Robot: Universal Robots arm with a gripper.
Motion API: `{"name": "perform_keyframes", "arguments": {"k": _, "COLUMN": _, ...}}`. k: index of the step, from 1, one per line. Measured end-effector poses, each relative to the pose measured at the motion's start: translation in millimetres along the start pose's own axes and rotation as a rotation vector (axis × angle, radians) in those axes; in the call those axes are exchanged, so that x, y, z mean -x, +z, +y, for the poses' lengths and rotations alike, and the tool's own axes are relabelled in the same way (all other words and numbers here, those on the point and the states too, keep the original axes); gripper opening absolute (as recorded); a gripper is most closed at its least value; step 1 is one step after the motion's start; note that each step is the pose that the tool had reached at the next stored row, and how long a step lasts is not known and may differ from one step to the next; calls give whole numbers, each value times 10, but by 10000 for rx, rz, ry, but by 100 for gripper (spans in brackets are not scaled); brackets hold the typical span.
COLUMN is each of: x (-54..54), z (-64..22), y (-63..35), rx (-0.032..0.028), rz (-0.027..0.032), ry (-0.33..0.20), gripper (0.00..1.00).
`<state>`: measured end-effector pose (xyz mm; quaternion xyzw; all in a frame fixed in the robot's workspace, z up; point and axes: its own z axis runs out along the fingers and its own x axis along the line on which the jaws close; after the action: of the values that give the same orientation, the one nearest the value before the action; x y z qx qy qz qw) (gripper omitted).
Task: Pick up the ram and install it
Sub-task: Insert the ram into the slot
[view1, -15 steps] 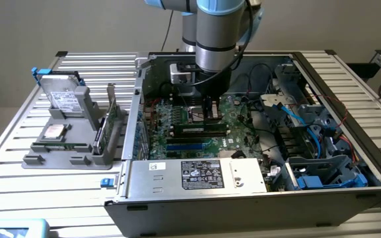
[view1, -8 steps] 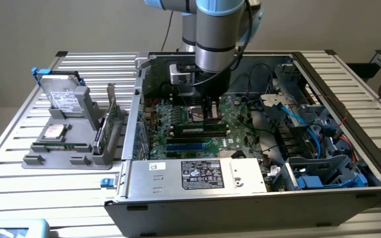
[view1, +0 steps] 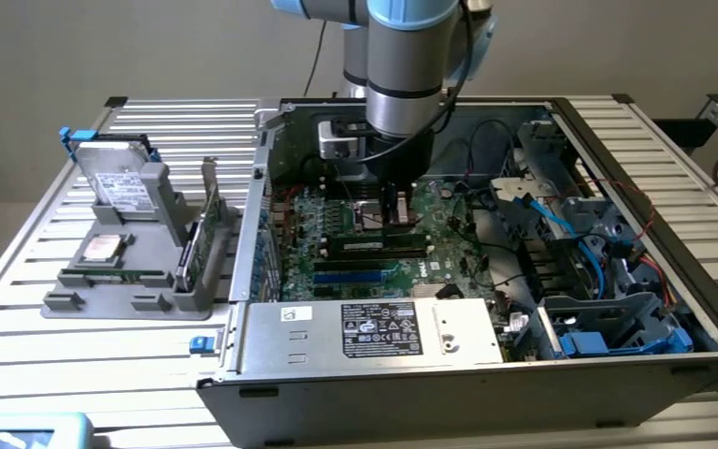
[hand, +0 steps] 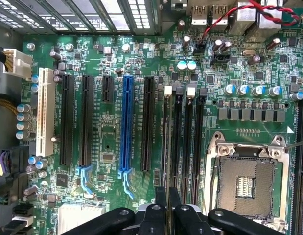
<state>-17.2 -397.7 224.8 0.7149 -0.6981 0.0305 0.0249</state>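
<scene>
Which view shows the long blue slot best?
The wrist view: it looks straight down on the blue slot, end to end. The exterior view gives it as a thin blue strip, seen at a slant.

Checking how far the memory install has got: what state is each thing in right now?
gripper: shut on the ram
ram: held on edge, in line with the memory slots; seated or not, cannot tell
memory slots beside it: empty
processor socket: empty
computer case: open, side panel off
hard drive: standing in the grey holder
</scene>
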Motion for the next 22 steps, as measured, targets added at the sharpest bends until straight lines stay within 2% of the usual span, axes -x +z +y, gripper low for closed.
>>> {"name": "perform_keyframes", "arguments": {"k": 11, "x": -1, "z": 6, "y": 0, "rx": -97, "rz": 6, "ry": 77, "gripper": 14}}
{"name": "perform_keyframes", "arguments": {"k": 22, "x": 1, "z": 20, "y": 12, "rx": -135, "rz": 5, "ry": 79, "gripper": 14}}
